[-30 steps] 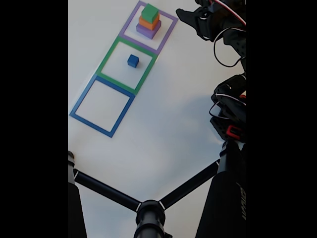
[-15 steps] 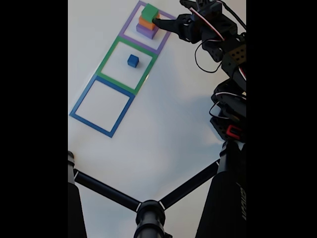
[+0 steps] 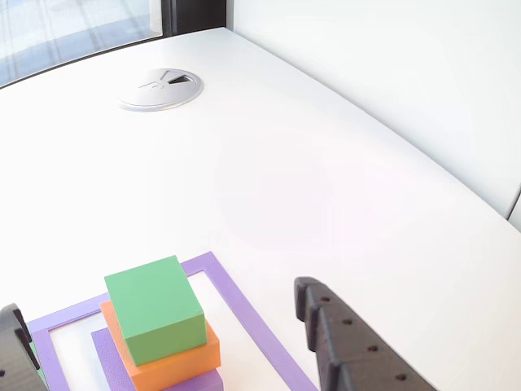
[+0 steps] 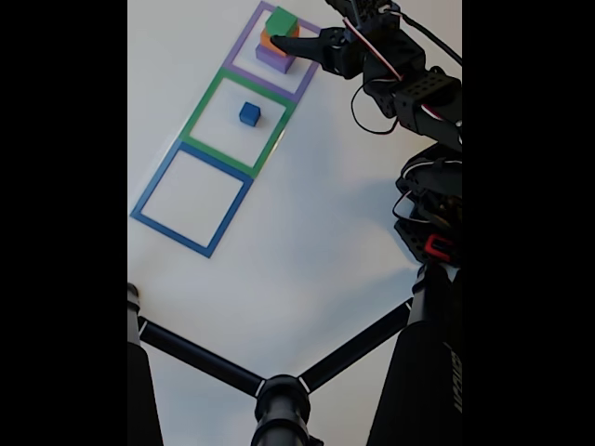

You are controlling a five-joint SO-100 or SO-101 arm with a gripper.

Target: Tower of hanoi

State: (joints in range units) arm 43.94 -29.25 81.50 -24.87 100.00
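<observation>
In the other view, close to the tabletop (image 3: 342, 179), a stack of three blocks sits at the bottom left: the green block (image 3: 155, 309) on top, the orange block (image 3: 167, 358) under it, and the purple block (image 3: 110, 350) at the base, only partly in frame. The stack stands inside the purple outline (image 3: 244, 314), a flat square strip on the white surface. One black finger (image 3: 350, 346) rises from the bottom edge to the right of the stack, just outside the strip, and a sliver of the other finger shows at the bottom left corner. The gripper (image 3: 175, 338) is spread wide, its fingers on either side of the stack and touching nothing. A round silver cable cover (image 3: 160, 88) lies near the far left edge of the tabletop.

In the fixed view, the same stack stands in the purple outline at the far end of the tabletop, with the green block (image 4: 280, 20) uppermost. The gripper (image 4: 284, 37) reaches in from the right at the level of the stack; one dark fingertip lies across the front of the blocks, and I cannot tell from here whether it touches them. The blue cube (image 4: 249, 113) sits alone inside the green outline (image 4: 200, 111), next in the row. The blue outline (image 4: 149, 195) follows, nearer the camera. A black tripod (image 4: 279, 395) crosses the near edge.
</observation>
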